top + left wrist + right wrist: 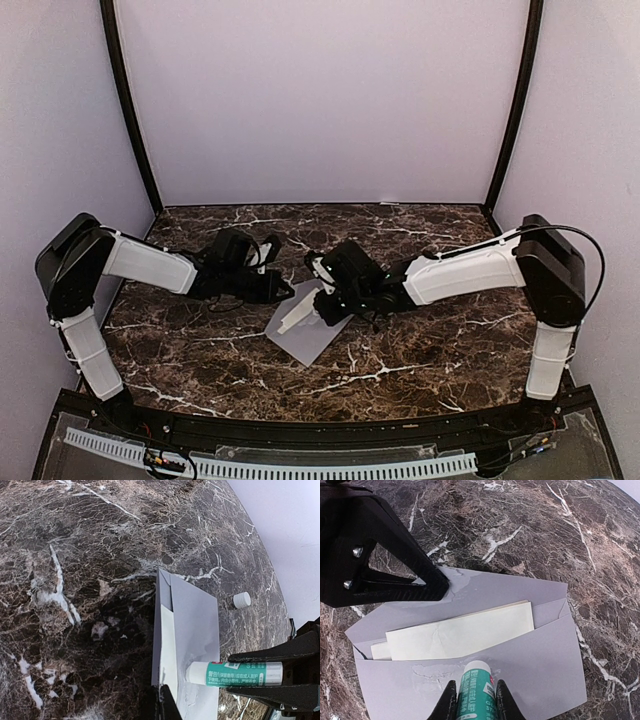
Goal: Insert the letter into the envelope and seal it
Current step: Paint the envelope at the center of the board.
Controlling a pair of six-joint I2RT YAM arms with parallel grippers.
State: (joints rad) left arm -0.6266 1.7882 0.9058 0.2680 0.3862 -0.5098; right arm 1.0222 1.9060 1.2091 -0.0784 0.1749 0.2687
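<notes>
The pale grey-lavender envelope (312,335) lies open on the marble table, flap spread away from its pocket. The cream letter (460,632) sits in the pocket with its top strip showing. My right gripper (475,689) is shut on a green-and-white glue stick (476,685), and its white tip touches the pocket's face (535,665) just below the opening. Wet glue smears (432,672) show there. My left gripper (162,707) is shut on the edge of the envelope's flap (485,587), low against the table. The glue stick also shows in the left wrist view (240,674).
A small white cap (242,600) stands on the table just beyond the envelope's far end. Dark marble tabletop (420,350) lies all round, with pale walls at the back and sides. The two arms meet over the table's middle.
</notes>
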